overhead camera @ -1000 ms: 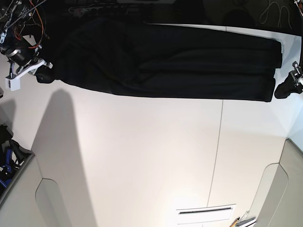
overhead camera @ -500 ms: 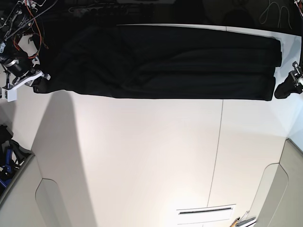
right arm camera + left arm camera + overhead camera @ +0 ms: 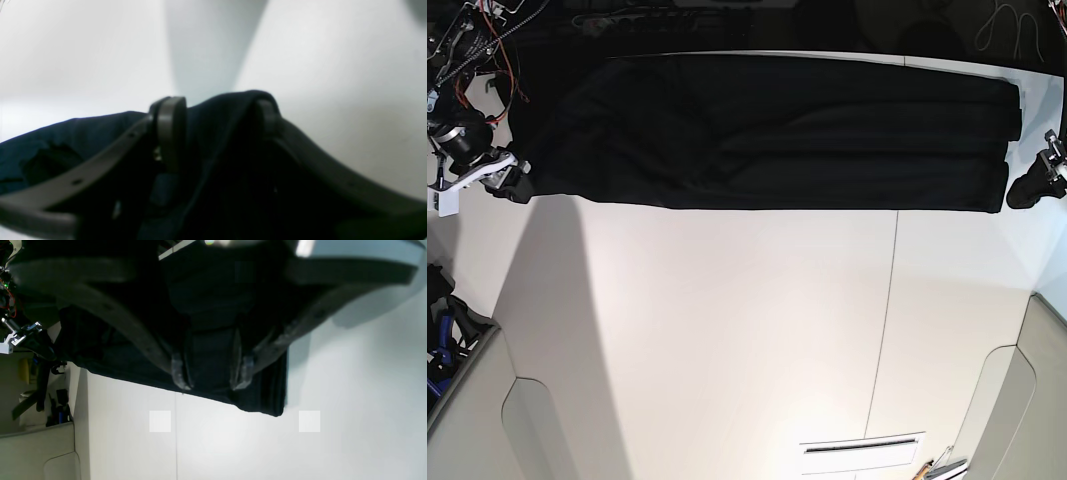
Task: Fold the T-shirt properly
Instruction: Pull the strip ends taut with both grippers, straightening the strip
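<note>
The black T-shirt lies as a long flat band across the far side of the white table; no print shows. My right gripper is at its left end. In the right wrist view its jaws stand apart, with loose dark fabric bulging between them. My left gripper hangs just off the band's right end. In the left wrist view it is open, and the shirt stretches away beyond its fingertips.
A thin seam runs front to back across the table's right half. A white slotted plate lies at the front edge. Cables and hardware crowd the back left corner. Grey padded panels flank the table.
My right gripper has moved a little sideways and its jaws have come apart. The left arm has not moved.
</note>
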